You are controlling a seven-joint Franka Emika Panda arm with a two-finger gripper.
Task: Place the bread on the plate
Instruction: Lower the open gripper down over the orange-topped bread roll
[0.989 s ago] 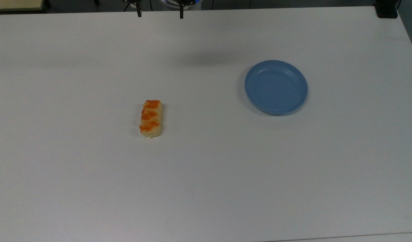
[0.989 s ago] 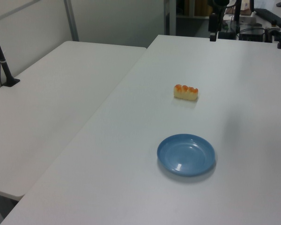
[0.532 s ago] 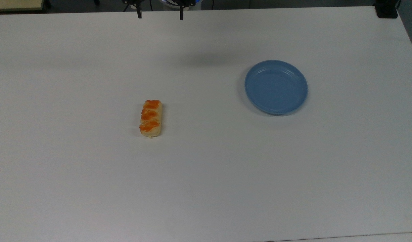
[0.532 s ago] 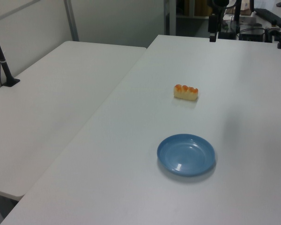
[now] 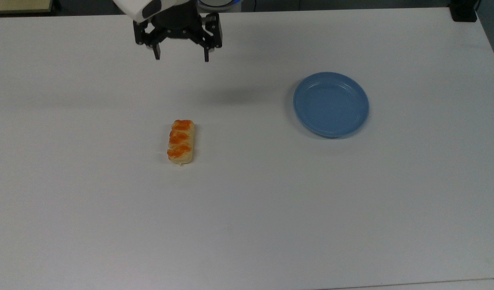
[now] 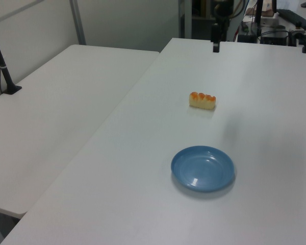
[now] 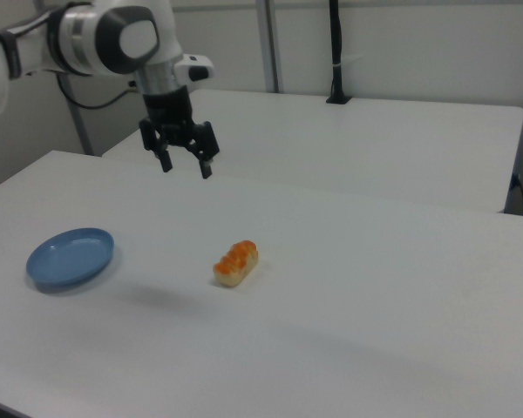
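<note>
We see the bread lying on the white table, well apart from the empty blue plate. Our gripper hangs above the table beyond the bread, fingers spread wide and holding nothing.

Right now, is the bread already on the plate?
No, the bread lies on the bare table, well apart from the blue plate.

arm: raised | gripper: pointing down | jaws: apart, empty
</note>
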